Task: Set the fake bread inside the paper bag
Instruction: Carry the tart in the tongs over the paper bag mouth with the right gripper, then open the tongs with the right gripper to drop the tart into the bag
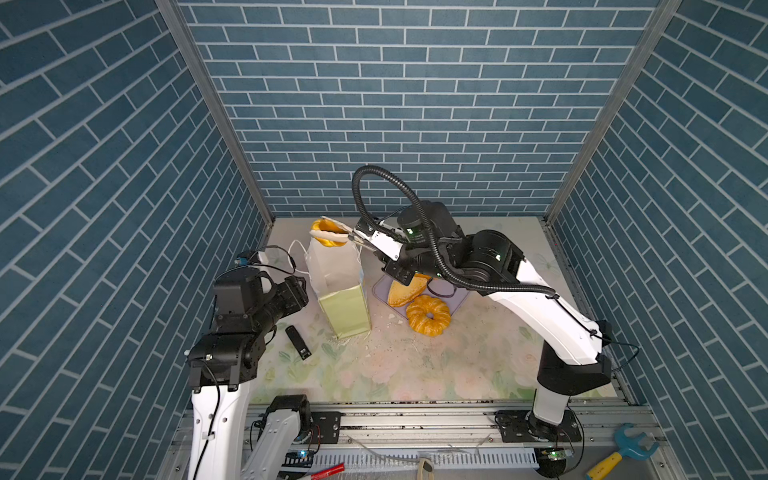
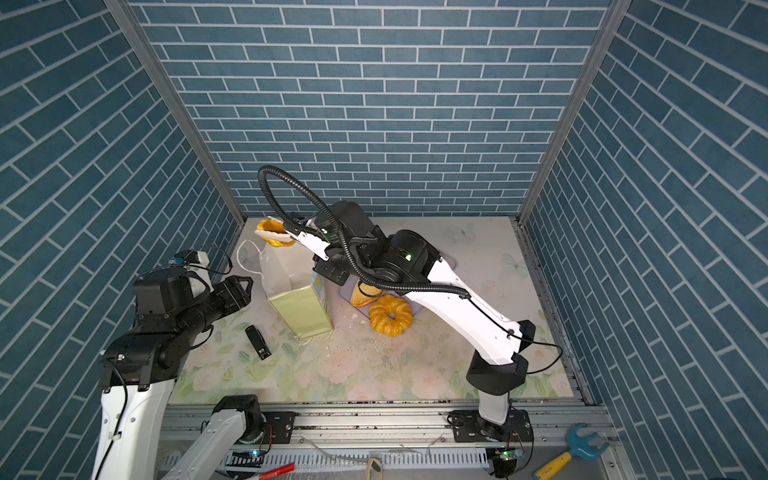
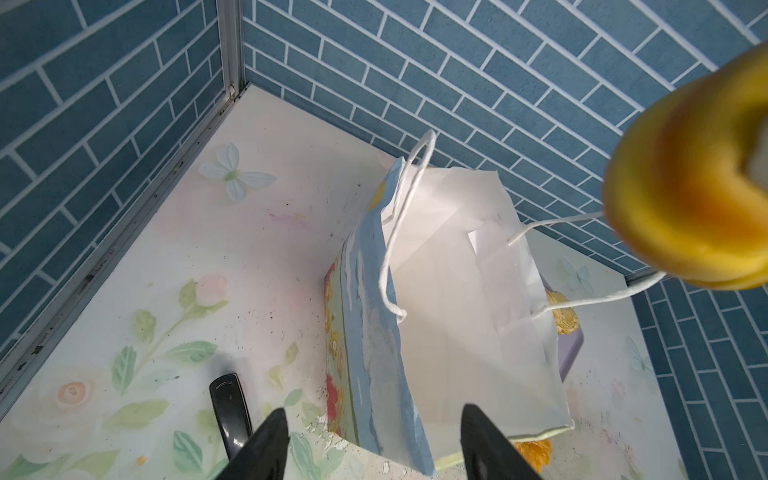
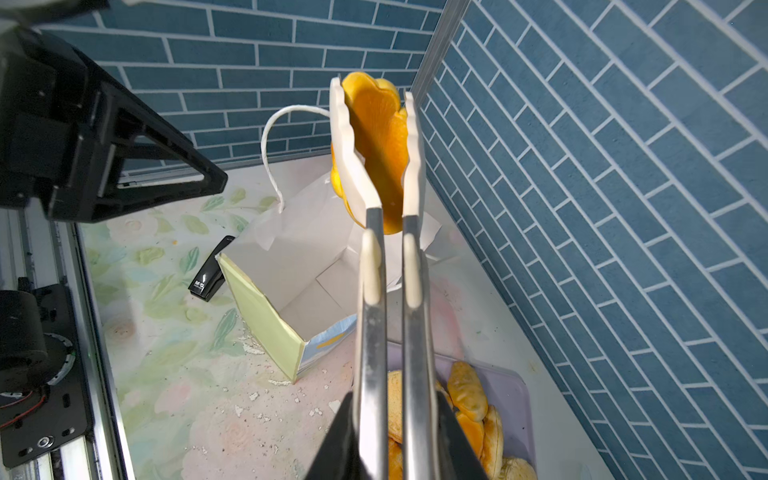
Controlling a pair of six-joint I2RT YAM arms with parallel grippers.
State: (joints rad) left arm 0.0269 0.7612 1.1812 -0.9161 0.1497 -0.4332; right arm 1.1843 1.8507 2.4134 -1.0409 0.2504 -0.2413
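The fake bread piece [image 4: 380,137] is pinched between the white tips of the tongs [image 4: 372,266], which the right claw [image 4: 395,436] clamps by the arms. It hangs ahead of that claw, above the far rim of the open paper bag [image 4: 291,266], apparently for release. Below the claw, the lavender tray [image 4: 511,386] holds more pastries. The left claw [image 1: 302,291] stands wide and empty beside the bag, probably to steady it. A cord handle [image 4: 270,137] arches near the drop path.
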